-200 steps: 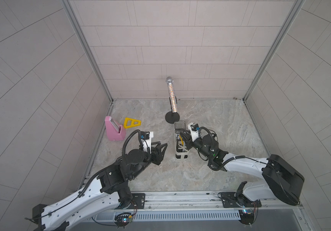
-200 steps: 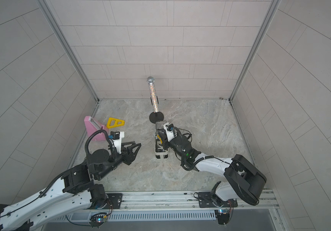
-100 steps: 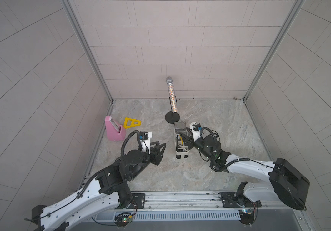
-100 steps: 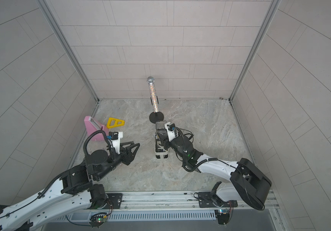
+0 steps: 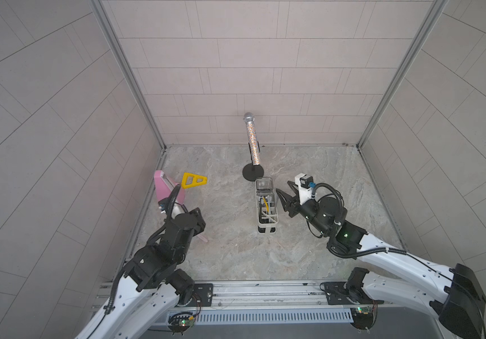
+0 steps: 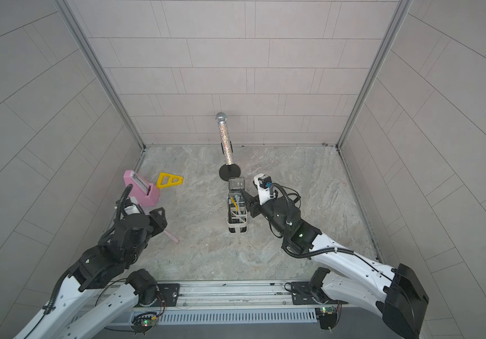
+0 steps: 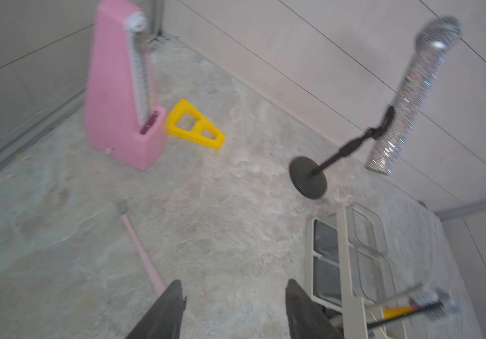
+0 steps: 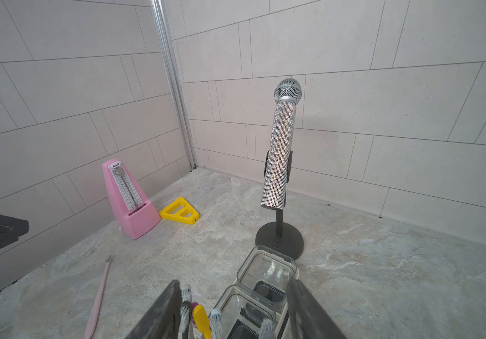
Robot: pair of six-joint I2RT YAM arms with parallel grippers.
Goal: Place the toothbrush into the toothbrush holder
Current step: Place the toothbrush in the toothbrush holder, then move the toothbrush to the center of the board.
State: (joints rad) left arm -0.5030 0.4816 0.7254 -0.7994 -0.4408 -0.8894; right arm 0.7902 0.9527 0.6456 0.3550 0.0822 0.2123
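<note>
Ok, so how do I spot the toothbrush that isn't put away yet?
Find the tall pink metronome by the side wall. On the stone floor in front of it, close to the left claw, lies a thin pale-pink toothbrush. It's the only brush lying flat on the floor; the other brushes stand in the cream holder.

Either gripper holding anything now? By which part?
Nothing held. Left gripper is open, the pink toothbrush lying on the floor by it; right gripper is open at the toothbrush holder.

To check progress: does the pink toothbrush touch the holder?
Apart. The right wrist view shows bare floor between the pink toothbrush and the toothbrush holder.
</note>
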